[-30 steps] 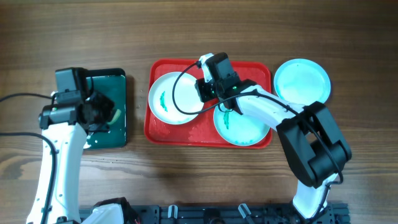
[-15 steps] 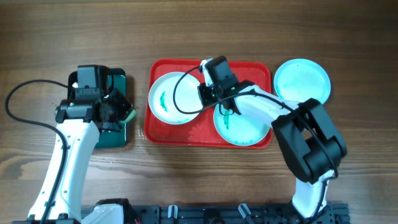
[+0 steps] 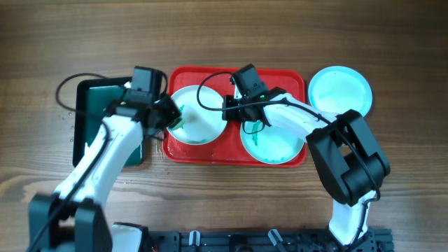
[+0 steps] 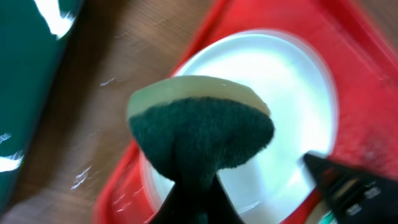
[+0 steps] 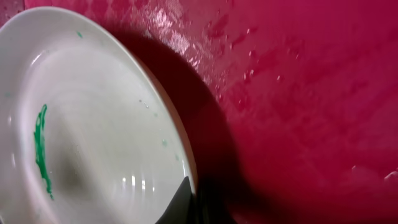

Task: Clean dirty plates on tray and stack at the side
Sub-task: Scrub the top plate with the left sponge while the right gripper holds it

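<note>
Near the top middle of the overhead frame, a large red rectangular plastic tray (image 3: 297, 78) with a low rim, on a brown wooden table (image 3: 210, 35). In the tray's left half, a round white plate (image 3: 203, 131). In its right half, a pale cyan plate (image 3: 280, 148) with a teal-green smear (image 3: 256, 134) near its centre. Off the tray, on the wood just beside its upper right corner, a second pale cyan plate (image 3: 341, 91). Left gripper (image 3: 170, 115) over the white plate's left edge, fingers pinching a yellow sponge with a dark green scouring face (image 4: 202, 134); whether sponge and plate touch, impossible to tell. Right gripper (image 3: 232, 108) at the white plate's right rim, fingers clamped on that rim. In the right wrist view, that edge tilted up off the red floor, dark shadow beneath, and a green streak (image 5: 41, 149) at the left of the plate. At the far left of the overhead frame, a dark green black-rimmed tray (image 3: 87, 112).
</note>
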Action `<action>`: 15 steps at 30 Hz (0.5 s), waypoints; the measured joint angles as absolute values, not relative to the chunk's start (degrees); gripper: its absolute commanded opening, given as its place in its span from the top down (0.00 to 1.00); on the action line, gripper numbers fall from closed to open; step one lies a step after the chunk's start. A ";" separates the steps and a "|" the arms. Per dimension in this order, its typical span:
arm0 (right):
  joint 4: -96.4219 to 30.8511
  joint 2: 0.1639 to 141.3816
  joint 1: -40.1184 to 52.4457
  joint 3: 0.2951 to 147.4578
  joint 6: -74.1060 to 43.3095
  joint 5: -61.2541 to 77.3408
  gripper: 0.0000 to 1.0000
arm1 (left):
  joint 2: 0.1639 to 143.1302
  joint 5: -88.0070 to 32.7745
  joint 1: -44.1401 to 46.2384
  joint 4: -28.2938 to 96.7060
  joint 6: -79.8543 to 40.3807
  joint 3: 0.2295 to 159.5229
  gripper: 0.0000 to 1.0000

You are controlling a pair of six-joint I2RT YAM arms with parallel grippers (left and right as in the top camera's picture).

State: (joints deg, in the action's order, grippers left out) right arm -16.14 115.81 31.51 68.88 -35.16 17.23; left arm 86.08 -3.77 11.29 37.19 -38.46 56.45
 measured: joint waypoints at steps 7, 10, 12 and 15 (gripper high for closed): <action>-16.75 115.83 31.53 68.86 -34.63 19.20 0.96 | 99.90 -8.10 17.19 24.64 -40.23 56.45 0.96; -18.39 115.22 31.53 68.86 -33.10 17.26 0.96 | 100.62 -8.40 18.24 23.88 -40.23 56.45 0.96; -21.32 113.93 31.68 68.75 -32.69 14.17 0.96 | 100.64 -8.51 18.39 23.86 -40.23 56.45 0.96; -23.40 112.75 31.68 68.58 -30.79 11.18 0.96 | 100.64 -8.49 18.65 23.73 -40.23 56.45 0.96</action>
State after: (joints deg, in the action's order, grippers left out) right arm -23.40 112.75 31.68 68.58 -30.79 11.18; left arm 100.64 -8.49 18.65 23.73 -40.23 56.45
